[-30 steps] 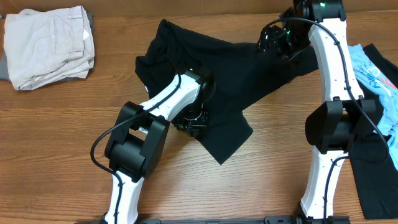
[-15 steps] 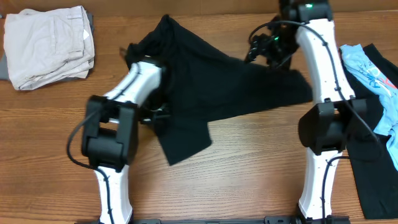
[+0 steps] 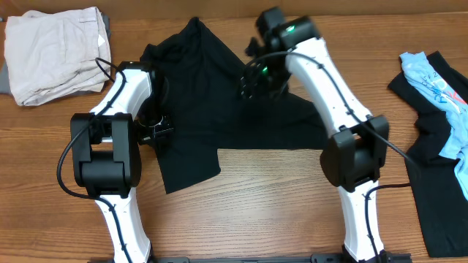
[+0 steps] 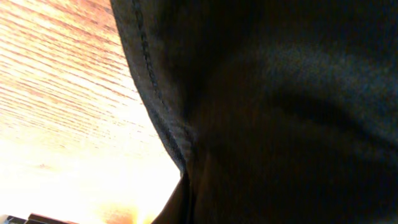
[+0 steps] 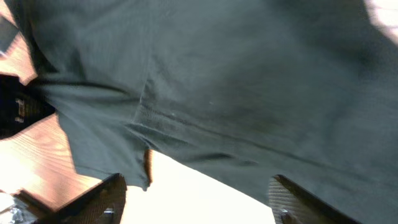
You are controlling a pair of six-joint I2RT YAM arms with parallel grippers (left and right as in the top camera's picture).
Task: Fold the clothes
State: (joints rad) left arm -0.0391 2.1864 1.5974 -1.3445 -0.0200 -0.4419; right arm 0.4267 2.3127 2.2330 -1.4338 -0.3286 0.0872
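A black garment lies spread across the middle of the wooden table, with one flap reaching toward the front left. My left gripper is at its left edge. In the left wrist view the black cloth and its stitched hem fill most of the frame and hide the jaws; the cloth has followed this gripper. My right gripper hovers over the garment's upper middle. In the right wrist view its fingers are wide apart and empty above the dark cloth.
A folded stack of beige clothes sits at the back left corner. A light blue garment lies on another black one at the right edge. Bare wood shows in front of the garment.
Both arms have swept left. The black garment was dragged left with the left gripper. The right gripper moved from the garment's right corner to above its middle and is now open.
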